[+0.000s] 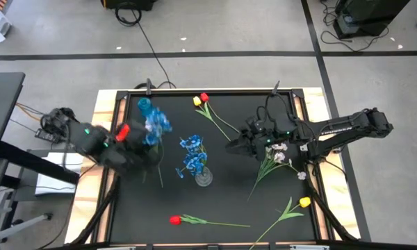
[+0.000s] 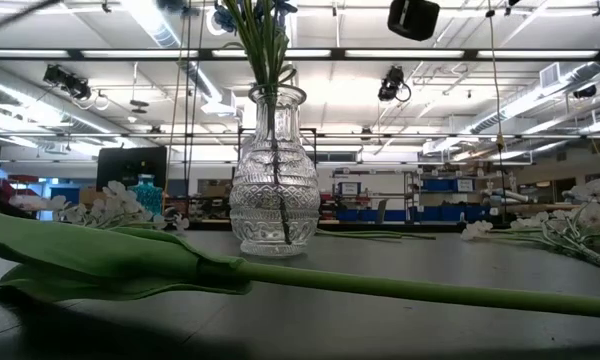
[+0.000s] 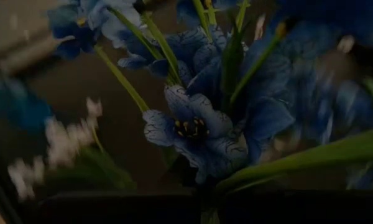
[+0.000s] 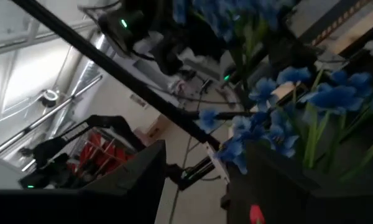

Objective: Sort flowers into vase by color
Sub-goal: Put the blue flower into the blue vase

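Left end effector (image 1: 140, 149), clamped on a blue bunch (image 1: 153, 123) whose stems run toward 5 o'clock, is placed at 9 o'clock of the vase (image 1: 203, 178), farther than the right end effector (image 1: 231, 146), grip undetermined.

Grey concrete floor (image 1: 215, 28); ceiling strip lights (image 2: 420, 53) overhead.

Shining evenly from above across the high view, leaving the black tabletop (image 1: 222, 205) matte with only faint shadows. Glaring hard from ceiling strip lights (image 2: 420, 53) in the low view, catching bright highlights on the cut glass vase (image 2: 274, 180); blurring the near green stem (image 2: 380, 287) running across the foreground. Lying dim and murky in the left wrist view, keeping one blue flower (image 3: 196, 130) sharp, smearing the white blossoms (image 3: 62, 146). Streaking with motion blur throughout the right wrist view, blowing out the pale ceiling.
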